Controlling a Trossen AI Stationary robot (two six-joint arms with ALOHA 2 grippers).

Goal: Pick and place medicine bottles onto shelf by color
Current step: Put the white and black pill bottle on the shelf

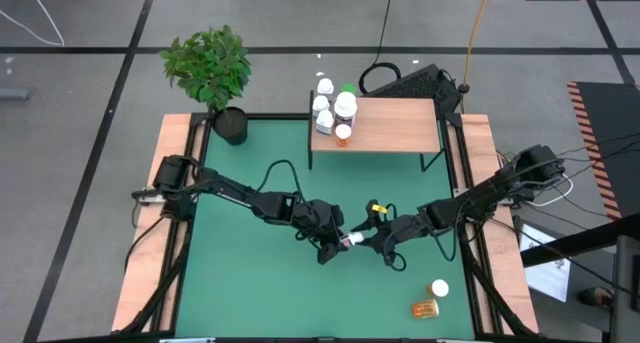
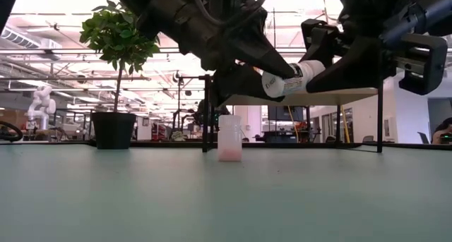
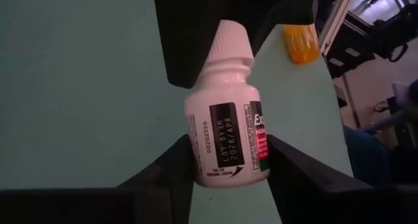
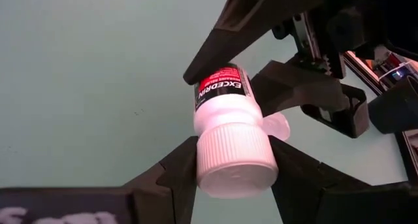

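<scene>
Left claw [image 1: 334, 245], centre of the high view: clamped on the base end of a white bottle [image 1: 349, 242], fingers [image 3: 163, 178] on either side of the label. Right claw [image 1: 372, 241], just right of it: closed on the cap end of the same bottle, fingers [image 4: 173, 175] flanking the ribbed cap [image 4: 235, 160]. Bottle: held tilted in the air between both claws, clear of the counter [image 1: 250, 293]; a hand-over, by the look of it. Advice: one claw should keep full grip until the other has let go, then draw apart along the bottle's axis so it does not twist. Below them in the low view: a pale bottle [image 2: 229, 137] standing upright on the counter. Lower right of the high view: a white-capped bottle [image 1: 439, 288] and an amber one [image 1: 426, 309] lying near it. Shelf [image 1: 400, 123], upper centre: white bottles [image 1: 322, 108] on its left edge, one green-capped [image 1: 346, 105], one amber [image 1: 343, 134]. Likely slot for this white one: beside those whites. Plant [image 1: 210, 68], upper left.
</scene>
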